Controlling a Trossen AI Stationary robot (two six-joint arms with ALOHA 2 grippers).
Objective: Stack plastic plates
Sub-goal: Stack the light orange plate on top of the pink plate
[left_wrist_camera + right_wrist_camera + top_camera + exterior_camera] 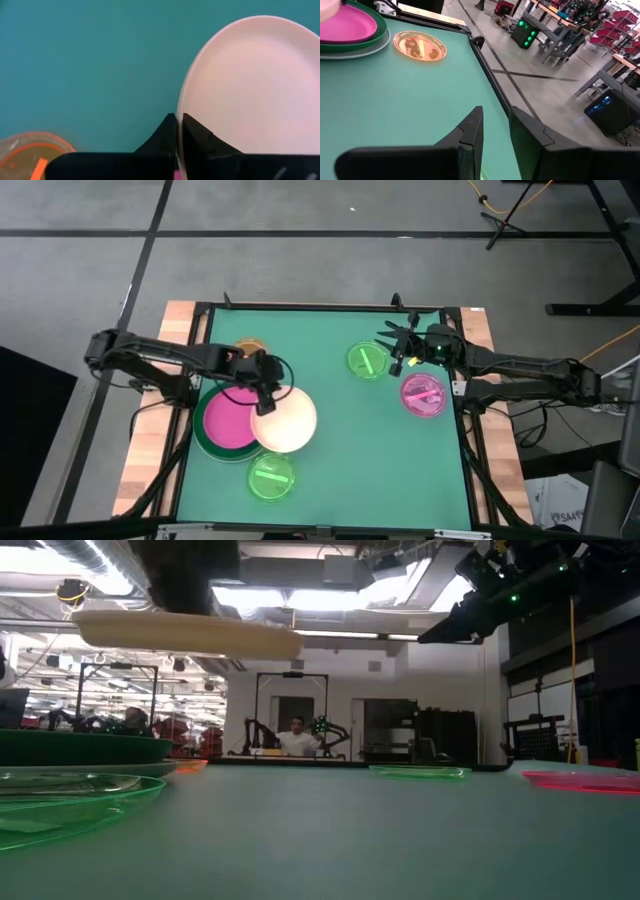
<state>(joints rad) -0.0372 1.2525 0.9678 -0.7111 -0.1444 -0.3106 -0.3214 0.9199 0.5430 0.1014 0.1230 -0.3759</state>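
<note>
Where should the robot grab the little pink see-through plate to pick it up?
Best at the rim. The pink plate lies flat on the green mat, low and shallow, so only its thin edge fits between two fingers. The right gripper, hovering open nearby, could probably come down from above and pinch the edge nearest it.

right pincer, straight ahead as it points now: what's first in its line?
Looks free. The right pincer points over bare green mat toward the table's dark edge rail; the orange plate sits off to one side. Depth is unclear.
</note>
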